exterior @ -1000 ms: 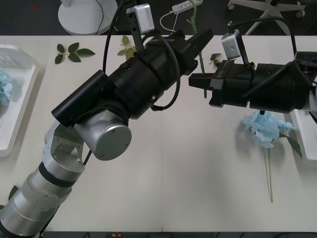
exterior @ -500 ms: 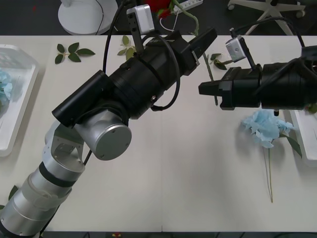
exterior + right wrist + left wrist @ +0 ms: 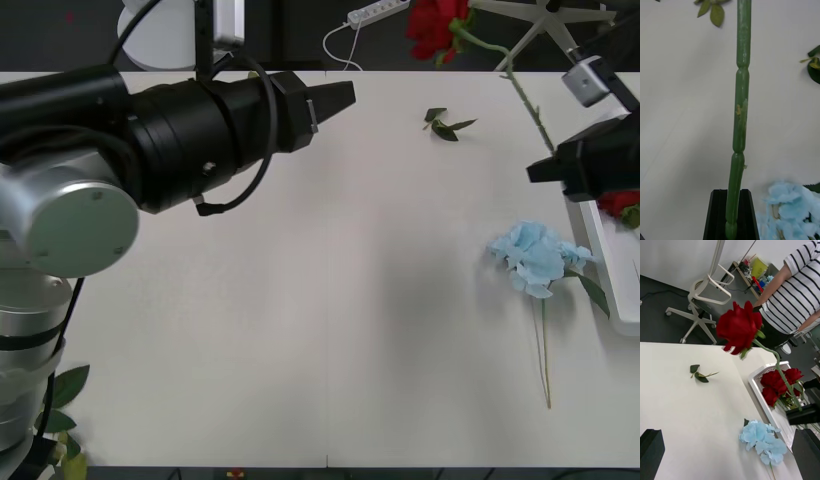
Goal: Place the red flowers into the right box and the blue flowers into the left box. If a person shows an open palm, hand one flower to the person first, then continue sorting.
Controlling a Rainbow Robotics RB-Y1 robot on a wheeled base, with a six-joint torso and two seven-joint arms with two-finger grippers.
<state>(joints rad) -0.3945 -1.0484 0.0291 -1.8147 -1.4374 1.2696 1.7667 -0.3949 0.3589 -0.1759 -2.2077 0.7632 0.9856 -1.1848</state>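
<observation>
The right box (image 3: 759, 375) sits at the table's right edge and holds several red roses (image 3: 779, 384) piled bloom against bloom, their stems lying along the tray. In the front view only a strip of that white tray (image 3: 603, 250) shows, with one red bloom above its rim.

The right gripper (image 3: 533, 172) hangs over the right side of the table, just beside the tray, its black fingers pinched on the lower end of a rose stem (image 3: 739, 123). The stem is thick, green and jointed in segments, with a small yellowish scar partway up. It rises from the fingers, leaning away from the tray, to a deep-red rose (image 3: 437, 24) held high over the table's far edge; from the left wrist the bloom (image 3: 739, 327) looks full and dark, on a curved neck.

A pale blue flower (image 3: 535, 258) lies flat on the table near the tray, its thin stem pointing toward the near edge. A small leaf sprig (image 3: 444, 124) lies farther back.

The left gripper (image 3: 338, 95) is over the far left-centre of the table with its fingers spread apart and holding nothing.

Compared with half a second ago, both arms have swung apart: the left arm has withdrawn toward the left, and the right gripper has carried the rose rightward to the tray's side.
</observation>
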